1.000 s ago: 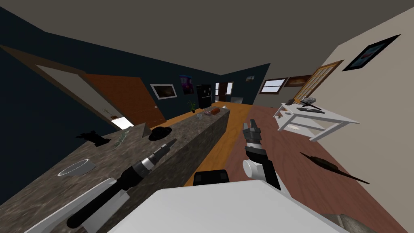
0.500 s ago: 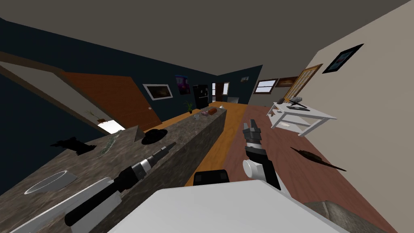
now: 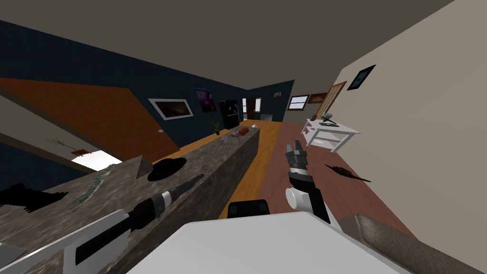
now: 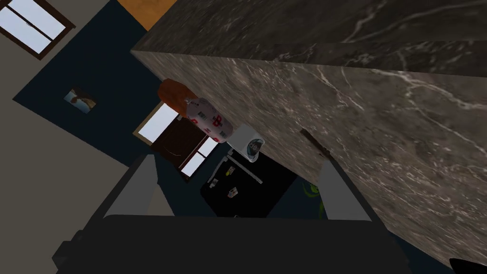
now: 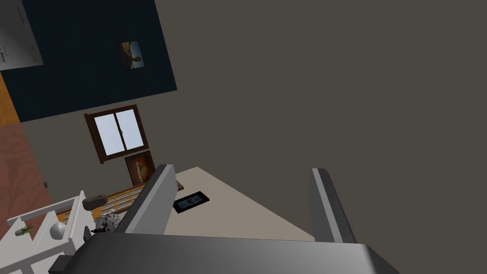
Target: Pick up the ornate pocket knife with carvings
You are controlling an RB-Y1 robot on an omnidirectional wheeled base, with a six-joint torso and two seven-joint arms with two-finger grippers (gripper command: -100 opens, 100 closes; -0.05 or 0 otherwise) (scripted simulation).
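A long dark marbled counter (image 3: 223, 157) runs away on the robot's left, with the floor (image 3: 295, 190) beside it and a white table (image 3: 333, 133) far off by the right wall. The left gripper (image 4: 238, 161) is held out by the counter's near edge, its fingers apart and holding nothing. It points along the counter toward the far end, where an orange thing (image 4: 172, 95), a red-patterned can (image 4: 209, 119) and a white cup (image 4: 247, 142) sit. The right gripper (image 3: 296, 147) is raised over the floor, its fingers (image 5: 152, 200) also spread and empty. A black hat (image 3: 166, 167) rests on the counter. Between it and a black shape (image 3: 28, 197) lies what may be the knife (image 3: 92, 188), slim, grey-green and patterned, though this cannot be told for sure. A thin dark thing (image 3: 347, 173) lies on the floor
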